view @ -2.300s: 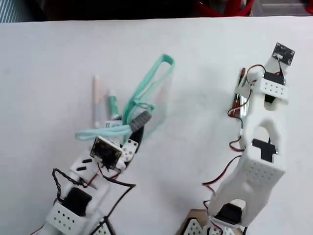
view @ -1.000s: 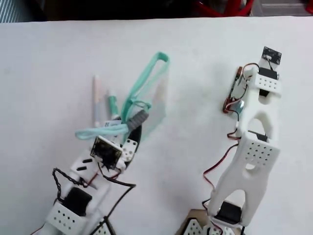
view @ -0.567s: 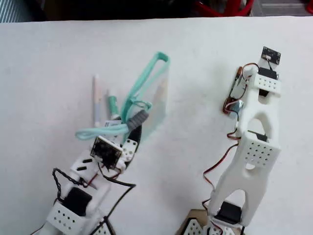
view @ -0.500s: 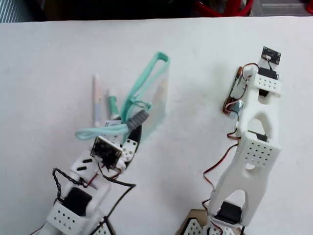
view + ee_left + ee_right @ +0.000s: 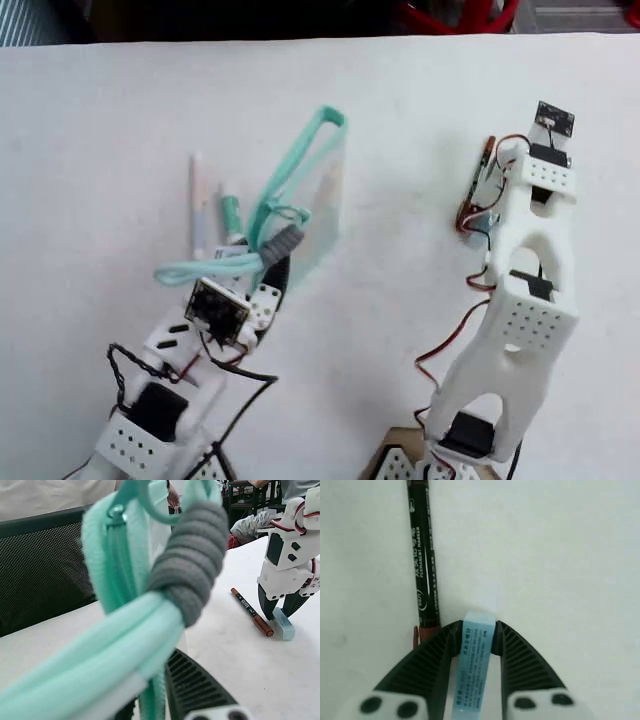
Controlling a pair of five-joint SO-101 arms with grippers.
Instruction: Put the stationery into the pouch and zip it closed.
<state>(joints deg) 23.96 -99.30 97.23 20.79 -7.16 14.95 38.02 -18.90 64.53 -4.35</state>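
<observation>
From above, the left gripper (image 5: 275,262) pinches the pouch (image 5: 318,190) by its rim, pens (image 5: 198,200) beside it. Left wrist view: marker (image 5: 251,611) and eraser (image 5: 283,624) lie well apart from the pouch. Right wrist view: the right gripper (image 5: 473,627) pinches the eraser — loading is underway; next, lift it and carry it to the pouch.

Fine white print runs along the dark brown plastic marker (image 5: 422,555), at the white table's (image 5: 400,100) 2 o'clock. Dark print covers the pale blue rectangular eraser (image 5: 472,665). Only the marker's "PERMANENT MARKER" reads clearly.
</observation>
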